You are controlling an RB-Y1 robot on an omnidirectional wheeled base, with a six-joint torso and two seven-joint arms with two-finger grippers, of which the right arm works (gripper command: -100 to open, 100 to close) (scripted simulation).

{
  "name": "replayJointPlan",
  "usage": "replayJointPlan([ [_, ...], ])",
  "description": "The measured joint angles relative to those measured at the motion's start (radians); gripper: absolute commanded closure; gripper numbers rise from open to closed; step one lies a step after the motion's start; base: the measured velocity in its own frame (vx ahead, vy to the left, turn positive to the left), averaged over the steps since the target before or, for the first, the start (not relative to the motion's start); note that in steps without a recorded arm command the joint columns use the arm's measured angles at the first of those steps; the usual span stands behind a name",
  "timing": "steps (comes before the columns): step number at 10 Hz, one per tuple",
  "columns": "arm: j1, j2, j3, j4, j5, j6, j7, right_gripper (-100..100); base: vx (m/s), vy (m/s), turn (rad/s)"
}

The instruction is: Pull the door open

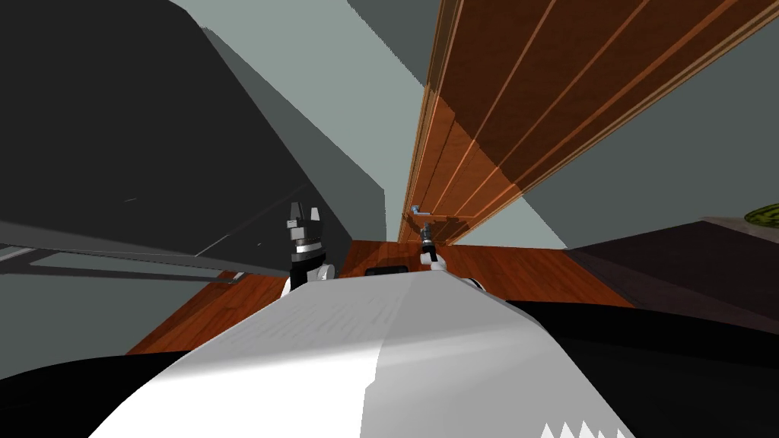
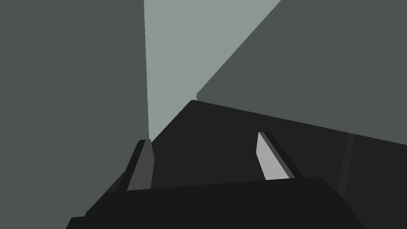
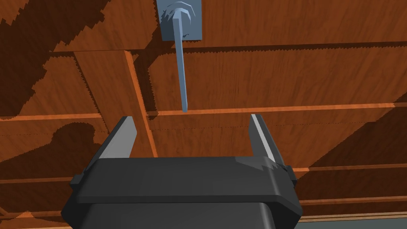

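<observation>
Right gripper [image 3: 191, 118], fingers apart, faces the brown door [image 3: 278, 71] | handle [image 3: 181, 67] lies just ahead, lever pointing back toward the gap (not yet between) | left gripper [image 2: 202, 138], fingers also apart, farther off.

Light is directional and moderate; edges are crisp throughout. Hard shadows with jagged, stair-stepped edges lie across the wooden door [image 3: 278, 71] around the lever handle [image 3: 181, 67]. Head view is rolled, walls splaying towards the corners, upper door darker.
</observation>
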Motion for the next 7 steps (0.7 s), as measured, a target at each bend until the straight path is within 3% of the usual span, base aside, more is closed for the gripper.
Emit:
replayJointPlan([
  [3,-0.033,-0.006,-0.004,0.085,-0.006,-0.019,-0.007,-100,0.039,-0.032,0.084],
  [4,-0.035,-0.006,-0.004,0.090,-0.006,-0.022,-0.007,-100,0.097,0.006,0.214],
  [5,-0.015,-0.010,-0.011,0.070,-0.011,-0.017,-0.009,-100,0.203,-0.004,0.222],
  [6,0.023,-0.018,-0.018,0.012,-0.018,0.007,-0.013,-100,0.144,0.009,0.067],
  [7,0.009,-0.025,-0.024,0.031,-0.022,-0.003,-0.017,-100,0.045,0.015,-0.004],
])
